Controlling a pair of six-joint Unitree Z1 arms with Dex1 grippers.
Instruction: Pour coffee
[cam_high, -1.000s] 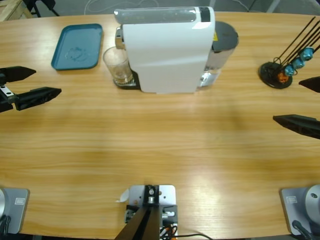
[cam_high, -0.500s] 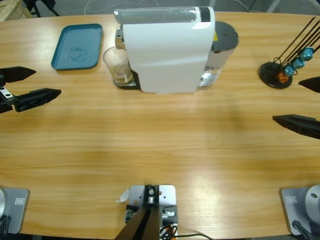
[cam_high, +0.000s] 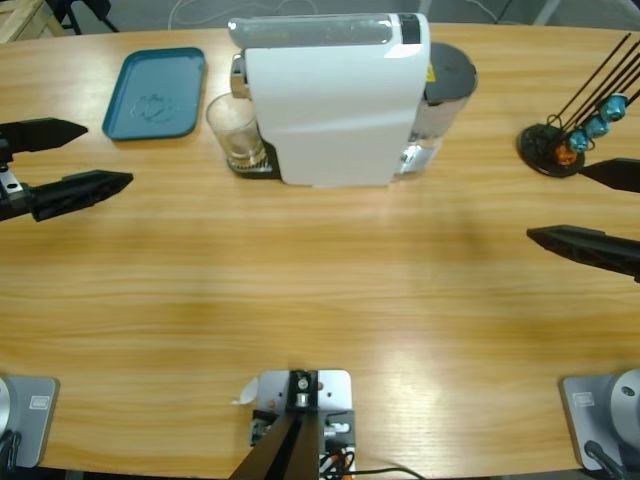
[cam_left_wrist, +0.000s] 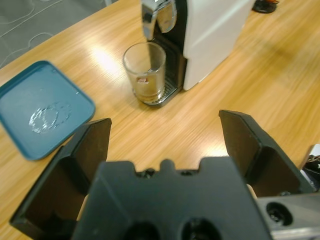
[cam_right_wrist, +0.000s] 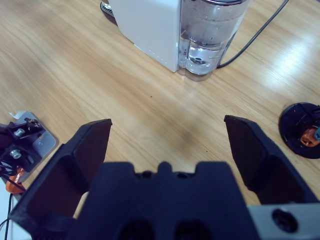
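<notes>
While the coffee (cam_left_wrist: 148, 93) sits as a thin amber pool in the bottom of the glass (cam_high: 235, 131), nothing has touched it yet, and that glass stands on the drip grate right under the spout of the white coffee machine (cam_high: 335, 100). I can see it best in my left wrist view: glass upright, close against the machine's front, liquid only at the base. Just to the glass's other side lies the blue tray (cam_high: 155, 92), flat on the table (cam_high: 320, 290) and bare apart from a faint ring mark.

Now the change: my left gripper (cam_high: 72, 158) has edged a little further in from the table's side edge over the last half second, and its jaws are spread wide with nothing between them. It's lined up roughly toward the glass but well apart from it. My right gripper (cam_high: 580, 205) has crept inward too, jaws also wide and empty, hovering near the capsule stand (cam_high: 552, 148) with its coloured pods, looking along the table at the machine's water tank (cam_right_wrist: 210, 35).

I read that as the approach just starting. The left arm looks the likelier one to take the glass, since it has it squarely ahead. The reach needs care: the glass stands tight under the spout, so I'd come in low from the open side.
</notes>
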